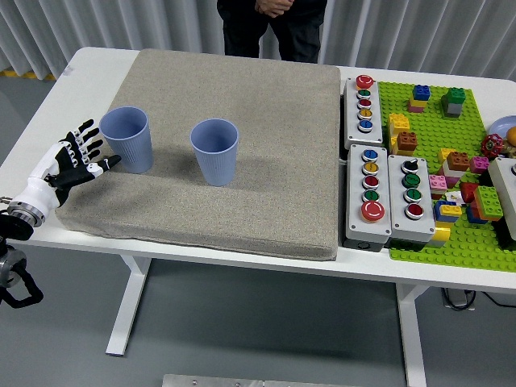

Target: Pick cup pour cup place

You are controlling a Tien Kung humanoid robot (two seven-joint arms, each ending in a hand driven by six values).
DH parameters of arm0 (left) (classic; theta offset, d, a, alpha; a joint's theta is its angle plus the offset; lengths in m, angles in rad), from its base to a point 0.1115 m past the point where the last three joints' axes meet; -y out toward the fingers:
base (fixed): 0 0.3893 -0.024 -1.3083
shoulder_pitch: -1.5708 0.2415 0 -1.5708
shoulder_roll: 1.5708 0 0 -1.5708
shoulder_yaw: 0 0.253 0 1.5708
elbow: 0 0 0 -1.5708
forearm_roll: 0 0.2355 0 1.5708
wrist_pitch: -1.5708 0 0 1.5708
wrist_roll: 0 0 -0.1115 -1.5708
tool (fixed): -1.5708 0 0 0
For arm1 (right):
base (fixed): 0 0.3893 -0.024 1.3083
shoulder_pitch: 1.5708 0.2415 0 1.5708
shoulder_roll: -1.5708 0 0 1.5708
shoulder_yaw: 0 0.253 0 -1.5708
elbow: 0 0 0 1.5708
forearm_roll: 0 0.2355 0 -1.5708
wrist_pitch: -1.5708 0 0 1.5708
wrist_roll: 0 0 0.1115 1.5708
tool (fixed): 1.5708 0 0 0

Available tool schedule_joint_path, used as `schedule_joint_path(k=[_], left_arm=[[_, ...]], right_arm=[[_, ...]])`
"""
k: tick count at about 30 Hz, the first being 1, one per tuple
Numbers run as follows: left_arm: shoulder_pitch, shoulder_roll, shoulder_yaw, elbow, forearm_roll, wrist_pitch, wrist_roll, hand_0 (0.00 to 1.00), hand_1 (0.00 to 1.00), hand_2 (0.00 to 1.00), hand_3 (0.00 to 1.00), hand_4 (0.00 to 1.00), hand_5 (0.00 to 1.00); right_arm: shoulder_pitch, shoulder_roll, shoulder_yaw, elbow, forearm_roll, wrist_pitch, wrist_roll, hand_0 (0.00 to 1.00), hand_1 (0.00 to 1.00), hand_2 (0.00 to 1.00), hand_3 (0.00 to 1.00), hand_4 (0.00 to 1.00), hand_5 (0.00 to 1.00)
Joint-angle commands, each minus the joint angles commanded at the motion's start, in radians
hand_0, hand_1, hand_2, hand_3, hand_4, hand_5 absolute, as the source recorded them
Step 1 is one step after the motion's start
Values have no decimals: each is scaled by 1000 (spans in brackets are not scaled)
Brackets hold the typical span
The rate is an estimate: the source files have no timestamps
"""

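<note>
Your left hand (74, 161) is hovering over the near-left edge of the grey mat (266, 137), fingers spread wide and holding nothing, palm turning toward two o'clock. The left cup (127, 139) is standing upright, mouth up, just beside those fingertips at two o'clock. The second cup (215, 151) is standing upright too, further off at three o'clock. A person (272, 24) is standing at twelve.

This looks like a robotics test lab: a white height-adjustable table (48, 89) on a bare grey floor (266, 322), corrugated grey wall panels (121, 24) behind, boxes of coloured push buttons (364, 103), and a green baseplate (476, 234) with toy bricks.
</note>
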Motion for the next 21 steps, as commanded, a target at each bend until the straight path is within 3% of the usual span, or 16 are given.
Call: schedule_joint_path(k=[8,21], left_arm=[[-19,-9,11,8,31,9,1,966,951,998,998,967,172],[-60,-1,53,43,-10,40,-8,963,946,998,998,973,180]], right_arm=[[5,0,2,0,-3,0,0,725,694,746,705,323,282],[11,0,-4,0,6,0,1,724,695,747,706,324,282]])
